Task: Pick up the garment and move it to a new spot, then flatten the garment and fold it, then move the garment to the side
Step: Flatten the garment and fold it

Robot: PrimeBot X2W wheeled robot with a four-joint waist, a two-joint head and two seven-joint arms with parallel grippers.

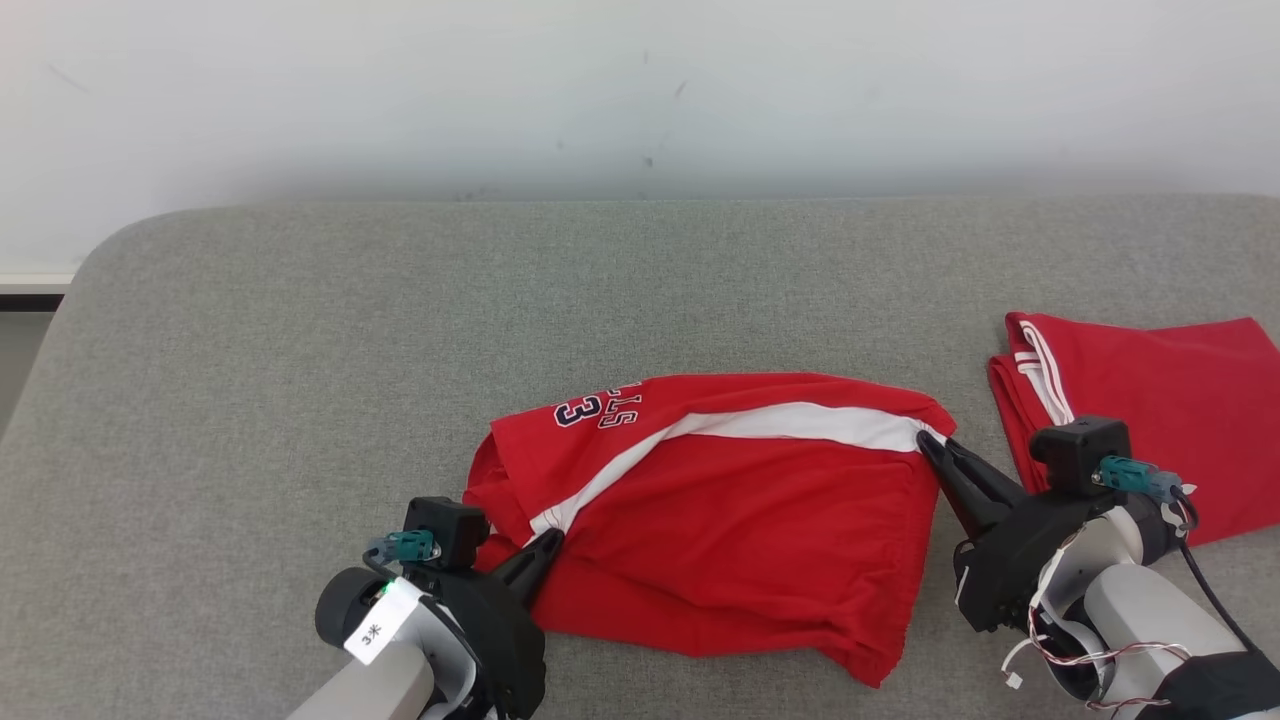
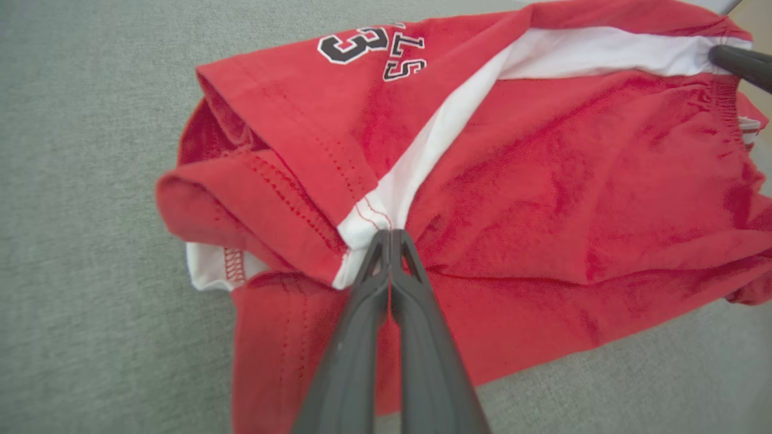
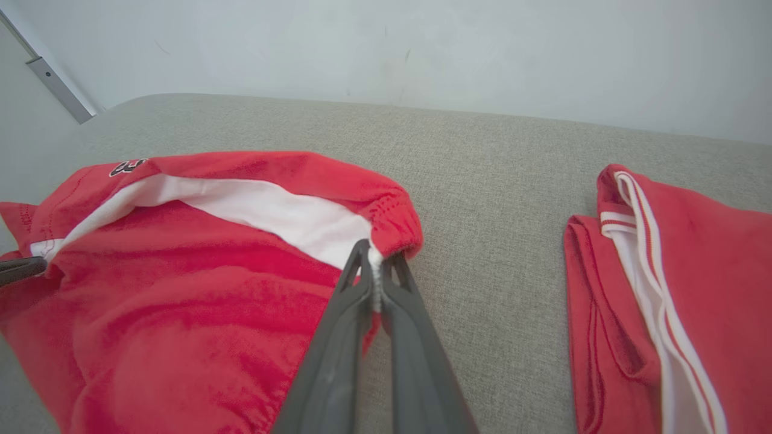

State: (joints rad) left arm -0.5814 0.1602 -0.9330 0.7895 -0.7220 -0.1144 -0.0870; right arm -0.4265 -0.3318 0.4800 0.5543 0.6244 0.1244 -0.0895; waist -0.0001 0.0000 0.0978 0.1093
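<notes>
Garment (image 1: 720,520) with dark "3" numeral

Left gripper (image 2: 391,238) rises from bottom centre, jaws pressed together on the red garment (image 2: 543,181) where its white stripe (image 2: 434,144) ends, mid-frame. Printed numeral (image 2: 350,45) at upper centre. Right gripper (image 2: 721,57) tip touches the stripe at upper right. Grey fabric surface (image 2: 78,181) at left.

Dark left pincer (image 1: 550,542) — pale tagged forearm (image 1: 368,694)

Two garments, the shorts (image 1: 740,530) and the folded garment (image 1: 1170,400); a left claw (image 1: 552,541), a right claw (image 1: 926,441); one table (image 1: 300,350).
</notes>
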